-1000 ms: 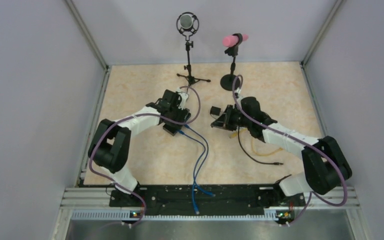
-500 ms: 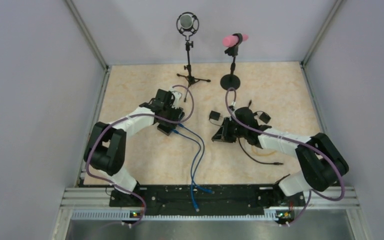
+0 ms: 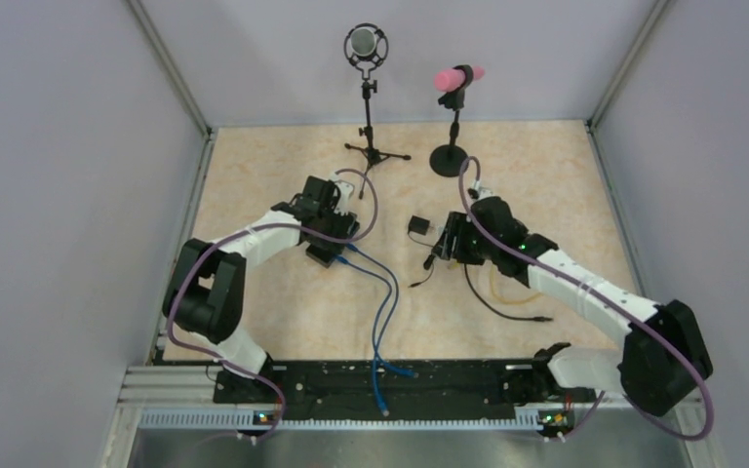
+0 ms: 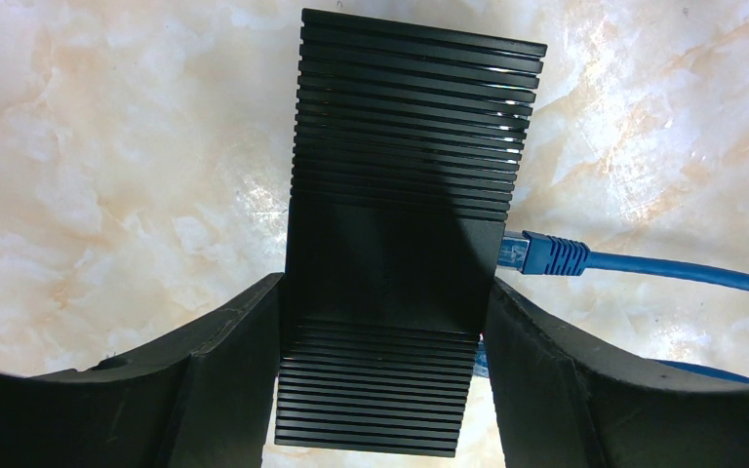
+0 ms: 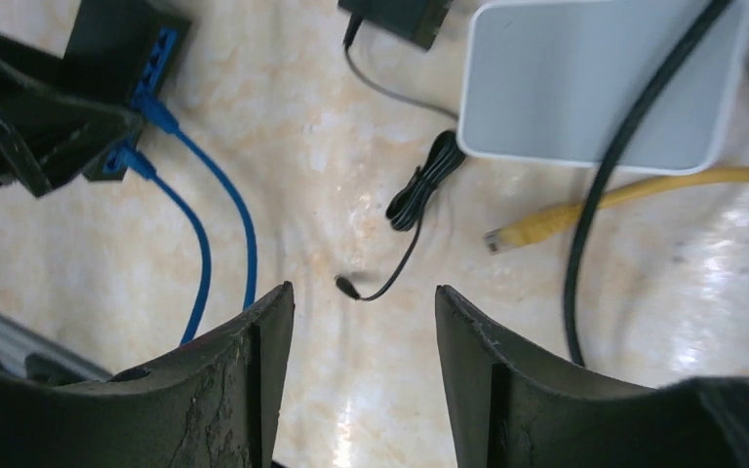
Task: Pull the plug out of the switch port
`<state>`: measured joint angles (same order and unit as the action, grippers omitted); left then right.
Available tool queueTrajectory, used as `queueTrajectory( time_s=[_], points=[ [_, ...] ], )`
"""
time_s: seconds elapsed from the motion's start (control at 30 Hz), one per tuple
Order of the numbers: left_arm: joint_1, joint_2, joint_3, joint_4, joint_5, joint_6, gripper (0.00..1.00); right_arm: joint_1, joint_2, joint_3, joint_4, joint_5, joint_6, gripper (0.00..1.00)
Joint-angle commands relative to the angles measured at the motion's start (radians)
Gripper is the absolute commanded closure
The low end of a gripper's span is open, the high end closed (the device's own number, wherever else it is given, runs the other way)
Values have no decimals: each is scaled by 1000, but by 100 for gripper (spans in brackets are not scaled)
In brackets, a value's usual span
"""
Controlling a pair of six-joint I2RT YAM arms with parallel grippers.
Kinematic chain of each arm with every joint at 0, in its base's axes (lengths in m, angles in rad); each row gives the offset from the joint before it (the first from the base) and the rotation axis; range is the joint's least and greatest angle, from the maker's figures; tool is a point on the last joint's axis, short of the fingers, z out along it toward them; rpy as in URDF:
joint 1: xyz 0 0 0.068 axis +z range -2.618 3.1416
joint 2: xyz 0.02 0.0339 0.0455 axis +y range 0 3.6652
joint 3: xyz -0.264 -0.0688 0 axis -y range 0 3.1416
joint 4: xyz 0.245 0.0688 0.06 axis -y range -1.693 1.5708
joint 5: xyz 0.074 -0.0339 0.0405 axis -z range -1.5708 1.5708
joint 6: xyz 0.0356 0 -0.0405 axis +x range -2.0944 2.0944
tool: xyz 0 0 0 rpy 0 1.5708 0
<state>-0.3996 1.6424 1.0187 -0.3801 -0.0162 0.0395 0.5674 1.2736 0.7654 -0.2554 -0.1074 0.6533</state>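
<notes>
While the left gripper pins the black ribbed plastic switch between wide-set jaws on the marble-patterned worktop, the blue moulded Ethernet plug sits in its side port. Farther right, the right gripper hovers with its jaws parted and empty. A skewed tug could drag the switch from that grip or strain the port. The plug's boot is ridged and its tip is clear.

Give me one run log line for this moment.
left claw: gripping switch | right claw: open, empty | blue plug: seated in switch side | black cord end: loose on table
</notes>
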Motion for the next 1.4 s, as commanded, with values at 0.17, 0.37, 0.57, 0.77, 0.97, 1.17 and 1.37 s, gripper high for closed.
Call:
queueTrajectory(
  time_s=[0.17,0.37,0.57,0.77,0.97,1.17,1.37],
  points=[
    [2,-88,0,14,11,5,96,-111,-17,39,-179,266,-113,49],
    [2,-100,-8,12,34,-1,96,-118,98,86,-167,223,-136,56],
    [1,-102,-19,18,49,-4,96,-117,181,88,-124,217,-161,70],
    [1,-96,-17,18,61,-4,96,-117,258,110,-100,221,-178,73],
    [2,-97,-21,20,66,-4,96,-123,187,112,-124,349,-173,100],
    [2,-94,-22,20,64,-4,96,-222,136,125,-165,412,-179,100],
    [1,-94,-18,23,74,-6,96,-267,158,111,-144,384,-233,99]
  ],
)
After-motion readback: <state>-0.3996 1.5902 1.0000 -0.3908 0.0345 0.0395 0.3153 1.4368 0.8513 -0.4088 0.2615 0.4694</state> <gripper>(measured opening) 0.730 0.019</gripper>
